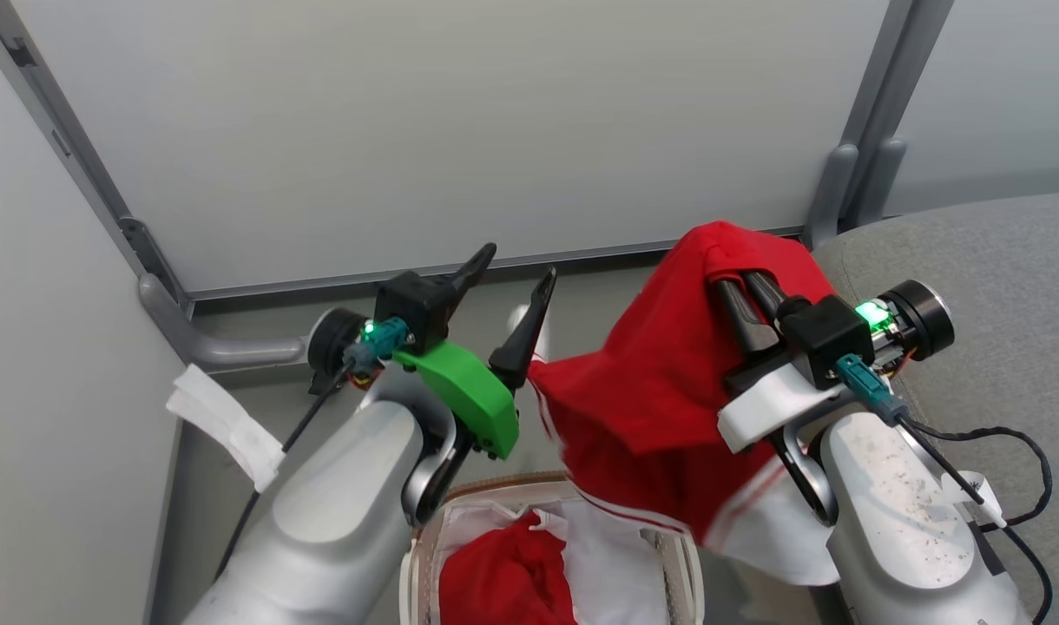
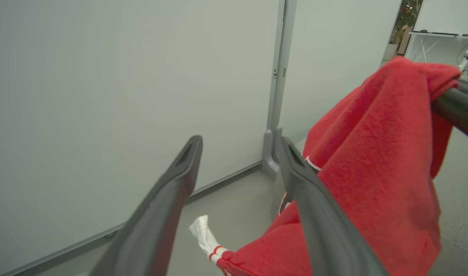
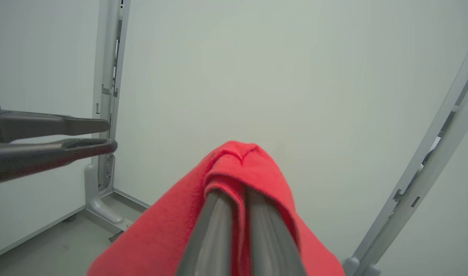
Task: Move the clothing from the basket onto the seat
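The right gripper, raised above the basket and to its right, has its two dark fingers pressed together on a fold of a red garment. The cloth is soft and fleecy with white trim, and it drapes limply down toward the basket. It looks light and floppy, so a pinch on a bunched fold should hold it. The left gripper, above the basket's left side, is spread and empty. Another red piece lies crumpled inside the basket on its white liner. The grey fabric seat lies to the basket's right and beyond it.
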Motion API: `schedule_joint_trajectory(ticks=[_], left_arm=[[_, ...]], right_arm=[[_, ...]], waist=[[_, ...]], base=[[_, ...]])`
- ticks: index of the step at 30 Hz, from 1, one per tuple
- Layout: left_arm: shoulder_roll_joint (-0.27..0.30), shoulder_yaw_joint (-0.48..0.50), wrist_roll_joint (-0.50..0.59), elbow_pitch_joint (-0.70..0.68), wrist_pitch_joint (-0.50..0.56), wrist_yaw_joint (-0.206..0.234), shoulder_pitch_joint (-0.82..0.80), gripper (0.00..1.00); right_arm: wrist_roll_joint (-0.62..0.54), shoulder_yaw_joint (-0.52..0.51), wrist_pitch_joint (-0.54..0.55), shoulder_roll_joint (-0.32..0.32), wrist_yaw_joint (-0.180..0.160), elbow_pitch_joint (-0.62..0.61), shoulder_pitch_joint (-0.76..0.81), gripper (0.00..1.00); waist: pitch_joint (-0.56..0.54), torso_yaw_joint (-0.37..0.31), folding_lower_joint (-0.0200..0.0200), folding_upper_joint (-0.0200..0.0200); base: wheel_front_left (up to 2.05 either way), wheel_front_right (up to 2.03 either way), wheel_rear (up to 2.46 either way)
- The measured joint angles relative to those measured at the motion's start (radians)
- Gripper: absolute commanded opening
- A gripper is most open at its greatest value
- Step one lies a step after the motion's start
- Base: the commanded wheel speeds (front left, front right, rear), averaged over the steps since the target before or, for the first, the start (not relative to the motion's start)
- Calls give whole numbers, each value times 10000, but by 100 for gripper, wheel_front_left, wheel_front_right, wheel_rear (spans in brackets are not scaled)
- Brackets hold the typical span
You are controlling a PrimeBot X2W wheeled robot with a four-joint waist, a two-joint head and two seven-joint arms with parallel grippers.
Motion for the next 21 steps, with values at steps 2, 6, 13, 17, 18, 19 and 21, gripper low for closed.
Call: schedule_joint_trajectory(ticks=[2, 6, 13, 17, 18, 19, 21], left_arm=[[-84, 67, 38, -82, -12, -17, 380, 100], [-142, 424, 293, -347, -13, -69, 1144, 100], [-244, 888, 765, -746, -29, -105, 2305, 100], [-326, 1168, 1057, -897, -29, -134, 2638, 100], [-339, 1235, 1091, -930, -29, -134, 2714, 100], [-343, 1279, 1143, -949, -29, -134, 2775, 100], [-366, 1381, 1250, -1028, -29, -136, 2883, 100]], right_arm=[[0, -84, 0, 2, 0, -38, 21, 0], [-40, -297, 0, 0, 0, -92, 50, 0], [-148, -591, 0, 2, 0, -178, 198, 0], [-196, -777, 0, 0, 0, -228, 205, 0], [-221, -823, 0, 2, 0, -236, 205, 0], [-226, -853, 0, 2, 0, -244, 204, 0], [-257, -920, 0, 2, 0, -276, 192, 0]], waist=[[19, -25, 0, 0], [75, -89, 0, 0], [152, -257, 0, 0], [186, -357, 0, 0], [193, -382, 0, 0], [198, -405, 0, 0], [211, -481, 0, 0]], base=[[0, 0, 0], [0, 0, 0], [0, 0, 0], [0, 0, 0], [0, 0, 0], [0, 0, 0], [0, 0, 0]])
